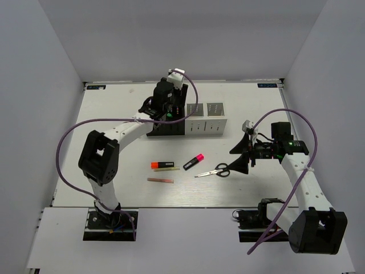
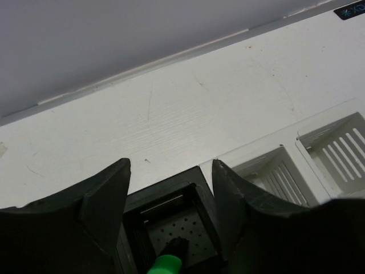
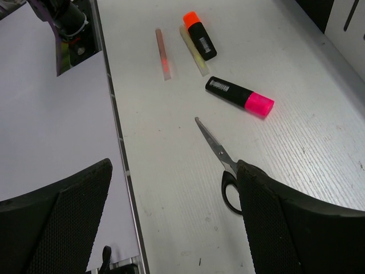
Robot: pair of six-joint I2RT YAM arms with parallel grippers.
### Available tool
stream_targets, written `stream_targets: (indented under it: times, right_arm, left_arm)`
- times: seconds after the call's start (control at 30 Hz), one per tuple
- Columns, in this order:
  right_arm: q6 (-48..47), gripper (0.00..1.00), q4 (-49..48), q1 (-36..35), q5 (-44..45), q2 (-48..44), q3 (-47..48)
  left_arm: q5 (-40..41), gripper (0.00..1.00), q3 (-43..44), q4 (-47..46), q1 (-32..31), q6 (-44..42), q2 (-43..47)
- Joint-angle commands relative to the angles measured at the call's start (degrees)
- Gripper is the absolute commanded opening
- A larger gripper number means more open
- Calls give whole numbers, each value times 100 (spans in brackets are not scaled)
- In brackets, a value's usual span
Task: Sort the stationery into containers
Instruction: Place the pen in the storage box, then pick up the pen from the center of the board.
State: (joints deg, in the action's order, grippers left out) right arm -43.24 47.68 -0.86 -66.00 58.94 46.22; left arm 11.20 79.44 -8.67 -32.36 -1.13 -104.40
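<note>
Green highlighter (image 2: 165, 265) in black container (image 2: 171, 188), left end effector (image 2: 171, 168) spread above — right end effector (image 3: 174, 165), spread too, should drop onto the scissors (image 3: 219, 157).

Two white-linked robots share one livery: the left arm (image 1: 122, 132) and the right arm (image 1: 304, 181) each carry bulky black joint housings (image 1: 98, 157) between rounded white links. A purple cable (image 1: 59, 154) loops loosely alongside each, and a small green light (image 1: 290, 144) glows on the right wrist. Both stand on black bases (image 1: 108, 220). Seen close, the left fingers (image 2: 105, 197) are matt black wedges with chamfered edges; the right fingers (image 3: 279, 211) show a fine mesh-like grain.
</note>
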Motion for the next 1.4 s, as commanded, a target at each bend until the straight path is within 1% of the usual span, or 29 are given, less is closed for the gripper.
stream_targets:
  times: [0.0, 0.03, 0.07, 0.1, 0.13, 0.17, 0.2, 0.23, 0.27, 0.3, 0.33, 0.37, 0.4, 0.43, 0.47, 0.5, 0.53, 0.57, 0.63, 0.67, 0.7, 0.8, 0.93, 1.17, 1.37]
  right_arm:
    - [-61, 90, 92, 33, -80, -32, 168]
    - [-44, 90, 153, 16, -97, -14, 168]
    - [-52, 90, 180, 25, -115, -5, 168]
    - [-44, 90, 215, 16, -133, 21, 177]
    - [-35, 90, 268, 16, -176, 65, 186]
    - [-26, 88, 338, -10, -194, 109, 238]
    - [-35, 75, 364, -2, -229, 231, 256]
    - [-44, 18, 487, -10, -282, 302, 317]
    - [-9, 0, 523, -2, -282, 363, 396]
    - [61, 0, 523, -10, -265, 434, 501]
    - [279, 0, 514, -10, -117, 600, 537]
    - [342, 0, 514, -10, -46, 662, 598]
    - [552, 0, 471, 7, -1, 741, 625]
    - [989, 33, 235, -10, 382, 829, 652]
    - [1185, 68, -11, -19, 542, 882, 634]
    - [1483, 90, -239, -10, 944, 900, 634]
    - [1738, 91, -337, -28, 1157, 909, 565]
    - [1836, 91, -530, -28, 1533, 883, 555]
    - [2143, 91, -865, -11, 2176, 778, 398]
    - [2232, 91, -1127, -2, 2414, 760, 362]
    - [2363, 91, -1182, -2, 2529, 733, 318]
    - [2470, 91, -1244, 7, 2662, 733, 326]
    - [2496, 91, -1287, 25, 2671, 733, 309]
    - [2470, 91, -1279, 7, 2662, 716, 274]
    - [2444, 91, -1305, 16, 2575, 654, 256]
  left_arm:
    - [-74, 67, -51, 154, -7, 68, 604]
    - [-92, 56, -191, 303, -25, 69, 692]
    - [-205, 28, -270, 374, -121, 69, 1084]
    - [-284, 16, -367, 609, -174, 69, 1219]
    - [-685, 8, -603, 786, -226, 69, 1542]
    - [-898, 3, -692, 1414, -366, 51, 1815]
    - [-1109, 3, -771, 1655, -420, 60, 2079]
    - [-1712, 3, -972, 1875, -490, 34, 2177]
    - [-1874, 8, -1018, 2539, -717, 51, 2326]
    - [-1998, 16, -1053, 2754, -789, 60, 2397]
    - [-2330, 23, -1140, 2939, -859, 321, 2415]
    - [-2385, 28, -1150, 3263, -1095, 410, 2398]
    - [-2455, 42, -1167, 3501, -1167, 507, 2328]
    - [-2552, 51, -1220, 3625, -1237, 813, 2275]
    - [-2535, 60, -1255, 3670, -1447, 885, 2205]
    - [-2535, 64, -1290, 3653, -1492, 903, 2135]
    - [-2527, 65, -1412, 3635, -1562, 921, 2091]
    - [-2344, 67, -1448, 3600, -1737, 912, 2012]
    - [-2272, 68, -1510, 3521, -1835, 921, 1819]
    - [-2193, 69, -1510, 3486, -1888, 912, 1757]
    - [-2175, 69, -1484, 3468, -1879, 869, 1695]
    - [-1990, 69, -1423, 3372, -1976, 772, 1397]
    - [-1797, 66, -1309, 3135, -1985, 719, 905]
    - [-1534, 66, -799, 3073, -2011, 658, 97]
    - [-1270, 66, -474, 2793, -2029, 561, -396]
